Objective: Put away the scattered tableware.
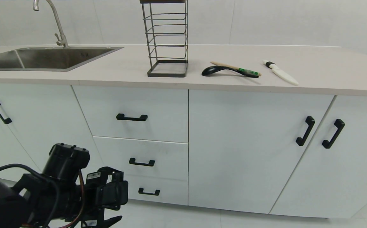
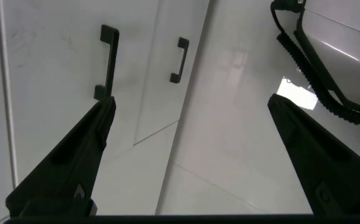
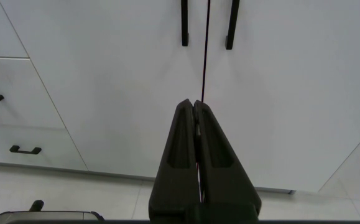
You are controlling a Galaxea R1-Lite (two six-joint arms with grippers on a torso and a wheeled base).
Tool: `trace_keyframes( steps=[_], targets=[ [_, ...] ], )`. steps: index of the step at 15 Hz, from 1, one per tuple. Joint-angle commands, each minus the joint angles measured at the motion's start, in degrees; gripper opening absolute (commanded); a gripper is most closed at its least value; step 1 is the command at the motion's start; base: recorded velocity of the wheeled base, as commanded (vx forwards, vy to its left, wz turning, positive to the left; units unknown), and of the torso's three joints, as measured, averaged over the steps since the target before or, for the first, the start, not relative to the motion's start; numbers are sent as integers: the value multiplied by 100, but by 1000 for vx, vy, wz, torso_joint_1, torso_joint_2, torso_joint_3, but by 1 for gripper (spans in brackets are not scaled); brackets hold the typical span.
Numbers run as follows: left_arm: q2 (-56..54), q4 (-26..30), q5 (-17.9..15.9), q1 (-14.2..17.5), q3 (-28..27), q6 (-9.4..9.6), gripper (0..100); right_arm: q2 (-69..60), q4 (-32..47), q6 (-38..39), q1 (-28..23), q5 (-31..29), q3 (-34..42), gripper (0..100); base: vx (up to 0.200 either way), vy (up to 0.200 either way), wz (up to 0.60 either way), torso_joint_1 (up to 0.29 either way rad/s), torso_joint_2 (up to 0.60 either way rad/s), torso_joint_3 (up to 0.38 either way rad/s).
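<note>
1. Left hand (image 2: 190,102) sits low in front of white cabinet doors (image 2: 55,74), its two fingers spread wide apart with nothing between them
2. Right hand (image 3: 195,107) faces another pair of cabinet doors, its fingers pressed together and holding nothing
3. On the table (image 1: 329,69), right of centre, lie three pieces of tableware: a black spoon (image 1: 213,70), a wooden utensil (image 1: 231,66) with a green band lying along the spoon's handle, and, near them on the right, a white knife (image 1: 281,73) with a black band
4. A tall black wire rack (image 1: 167,41) stands upright on the table left of the spoon, near it but apart
5. A steel sink (image 1: 50,58) with a curved faucet (image 1: 55,22) is set into the table's left end
</note>
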State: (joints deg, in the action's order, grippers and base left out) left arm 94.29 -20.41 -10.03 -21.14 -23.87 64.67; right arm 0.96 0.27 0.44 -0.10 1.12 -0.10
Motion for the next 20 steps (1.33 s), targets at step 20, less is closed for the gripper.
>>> trace_keyframes(
  steps=[20],
  targets=[
    [2884,-2011,406,-48,-1006,10,100,9,0,0,1,2,1,0,0,0,0,0,0,0]
  ],
)
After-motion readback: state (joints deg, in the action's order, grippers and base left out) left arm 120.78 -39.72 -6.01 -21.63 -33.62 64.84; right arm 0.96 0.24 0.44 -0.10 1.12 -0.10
